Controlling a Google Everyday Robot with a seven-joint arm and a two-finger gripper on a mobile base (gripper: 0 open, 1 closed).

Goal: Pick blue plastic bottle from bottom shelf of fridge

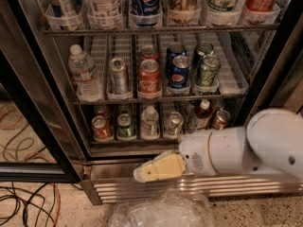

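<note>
The bottom shelf of the fridge (black door frame, ribbed grey steel base) shows a red can, a green can, a colourless bottle with a white cap, a silver can, the blue plastic bottle with white cap and dark reddish-brown contents, and a copper-brown can. The rack above carries a red Coke can, blue Pepsi cans and a green-and-silver can. The gripper is pale cream-yellow on a white arm and lies before the steel base, below that shelf.
</note>
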